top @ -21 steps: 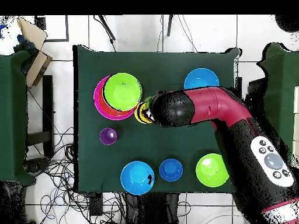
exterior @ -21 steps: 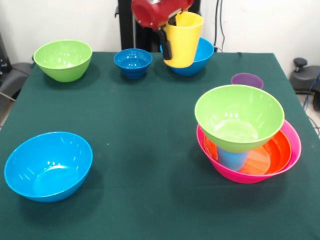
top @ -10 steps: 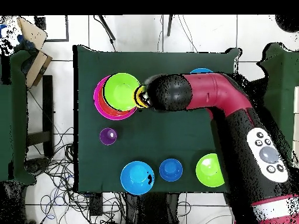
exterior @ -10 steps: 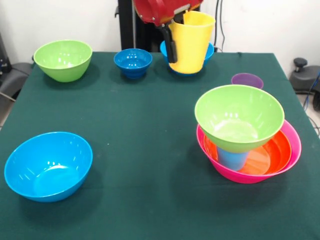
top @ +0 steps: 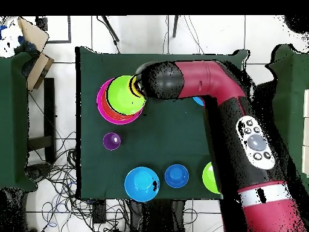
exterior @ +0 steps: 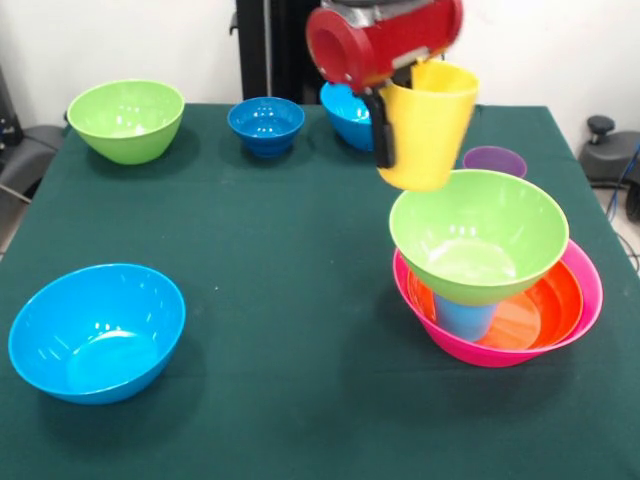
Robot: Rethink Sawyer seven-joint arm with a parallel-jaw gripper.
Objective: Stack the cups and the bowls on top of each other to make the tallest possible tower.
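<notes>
— While the yellow cup (exterior: 428,125) is held by the gripper (exterior: 384,128), where is it carried?

— It is held in the air, upright, just above the left rim of the lime green bowl (exterior: 478,235) that tops the tower (exterior: 497,290). One black finger (exterior: 381,130) is seen pressed on the outer wall near the rim, so the wall is taken to be pinched.

— How is the cup expected to handle?

— It is judged light, smooth and rather slippery. The rim grip is thought adequate, though some swing could be allowed. The glossy bowl may be tipped if the cup is set off-centre.
</notes>
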